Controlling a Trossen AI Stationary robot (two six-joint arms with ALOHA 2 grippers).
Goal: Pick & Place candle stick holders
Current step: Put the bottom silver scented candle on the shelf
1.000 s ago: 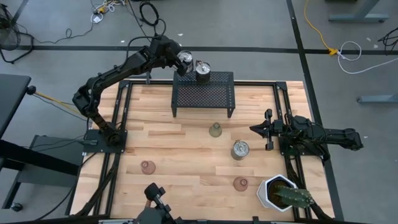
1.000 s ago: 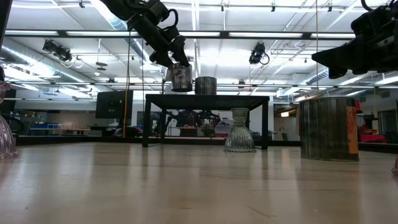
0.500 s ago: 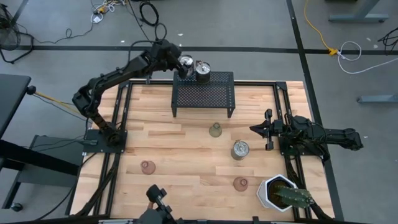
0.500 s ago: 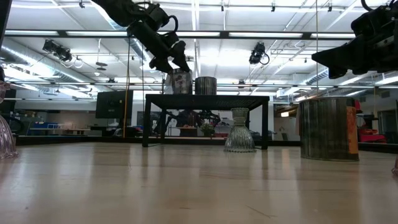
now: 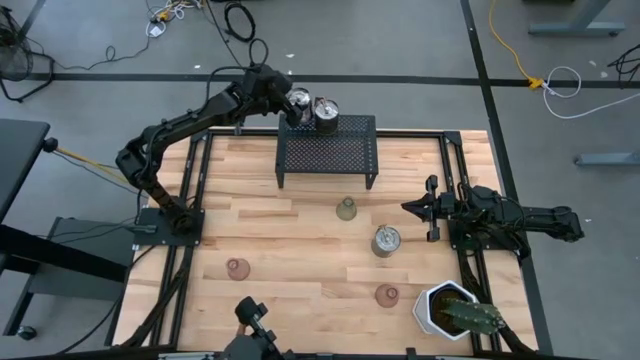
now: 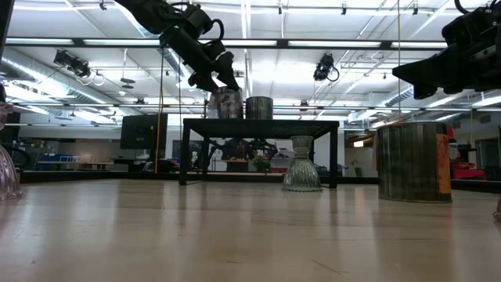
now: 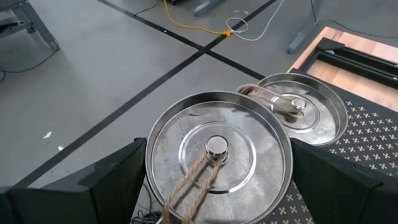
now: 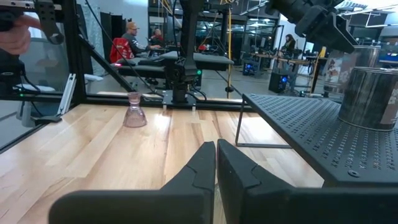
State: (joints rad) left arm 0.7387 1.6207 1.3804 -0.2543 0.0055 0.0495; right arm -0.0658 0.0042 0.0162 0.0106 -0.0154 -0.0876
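Holders: seven on view, all placed relative to the rack (image 5: 327, 150).

- Pink cup (image 5: 237, 268): well in front of the rack, toward its left side, on the table (image 5: 300, 250).
- Left gripper (image 5: 287, 101): at the rack's back-left corner, fingers spread wide around a silver can (image 5: 298, 99). Left wrist view shows that can's lid (image 7: 219, 154) between the two dark fingers (image 7: 115, 180); cannot tell if they actually touch it. Low view has the can (image 6: 225, 103) sitting on the rack top.
- Second silver can (image 5: 325, 111): on the rack top, just beside the first, touching or nearly so.
- Green cup (image 5: 346, 209): on the table just in front of the rack.
- Third silver can (image 5: 386, 240): on the table, further in front, off the rack's right end.
- Second pink cup (image 5: 387, 295): in front of that can, near the table's front edge.
- Right gripper (image 5: 413, 208): waiting off to the rack's front-right, fingers pressed together, nothing in them.
- Cactus pot (image 5: 450, 310): front-right corner, far from the rack.
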